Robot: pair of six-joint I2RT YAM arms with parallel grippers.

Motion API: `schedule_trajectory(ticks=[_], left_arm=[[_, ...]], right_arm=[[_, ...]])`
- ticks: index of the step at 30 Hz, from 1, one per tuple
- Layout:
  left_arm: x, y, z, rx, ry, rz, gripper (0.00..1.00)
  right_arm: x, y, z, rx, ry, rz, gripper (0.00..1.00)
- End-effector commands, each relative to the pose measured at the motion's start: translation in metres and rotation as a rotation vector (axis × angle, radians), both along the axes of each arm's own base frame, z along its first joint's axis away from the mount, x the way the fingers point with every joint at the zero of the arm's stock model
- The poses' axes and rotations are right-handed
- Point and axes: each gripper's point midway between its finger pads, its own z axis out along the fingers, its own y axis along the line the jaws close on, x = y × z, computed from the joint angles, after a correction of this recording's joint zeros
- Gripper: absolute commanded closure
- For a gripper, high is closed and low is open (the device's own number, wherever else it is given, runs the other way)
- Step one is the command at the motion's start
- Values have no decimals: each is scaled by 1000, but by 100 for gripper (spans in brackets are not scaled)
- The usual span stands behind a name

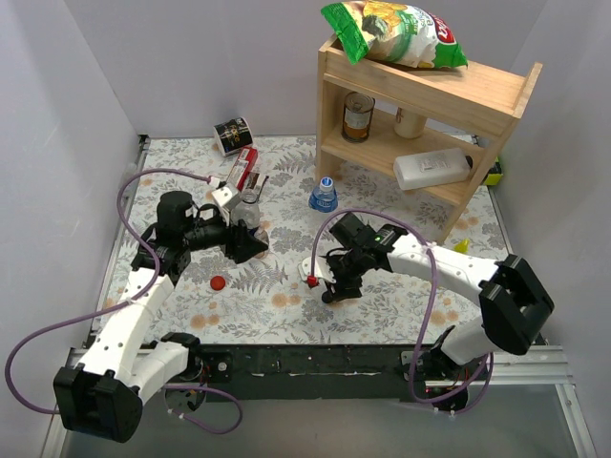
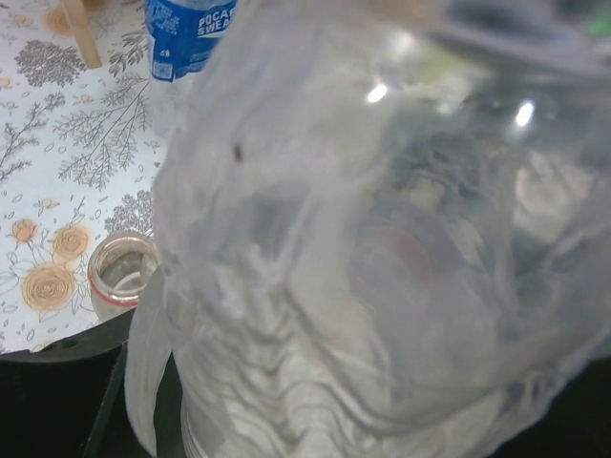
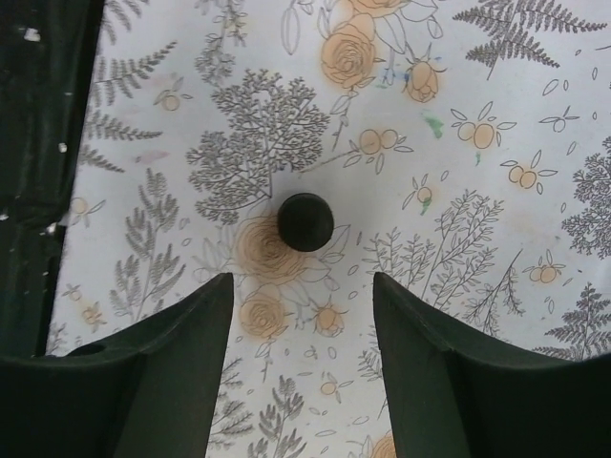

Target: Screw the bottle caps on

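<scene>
On the counter (image 1: 286,305): black cap (image 3: 305,221) and red cap (image 1: 219,282) are left loose.
Right end effector (image 3: 301,279): held apart, just short of the black cap.
Left end effector (image 1: 246,234): clamped on clear bottle (image 1: 250,212), no cap seen.
Progress: blue-labelled bottle (image 1: 324,196) is judged capped; two remain.

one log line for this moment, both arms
left gripper: shut on clear bottle | right gripper: open, over black cap on table | red cap: loose on table
</scene>
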Motion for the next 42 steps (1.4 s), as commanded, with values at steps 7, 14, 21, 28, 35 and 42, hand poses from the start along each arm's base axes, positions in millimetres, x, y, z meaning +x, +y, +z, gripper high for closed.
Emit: schedule_trajectory(ticks=[7,14,21,28,35,42], left_arm=[[-18,5,-1,-45,41,-11,100],[-17,4,-4,-47,49,-16,100],[-14,5,-5,-46,45,-9,100],[-13,5,-7,-46,47,-5,100],[-13,5,-7,-47,45,-6,100],[-14,5,-8,-47,42,-2,100]], right_arm=[[11,23,-27,-14,-45,129,33],[13,29,-39,-39,-55,150,41],[8,29,-44,-54,-48,164,48],[7,29,-50,-67,-59,161,50],[5,27,-54,-80,-64,166,52],[2,22,-58,-93,-59,174,54]])
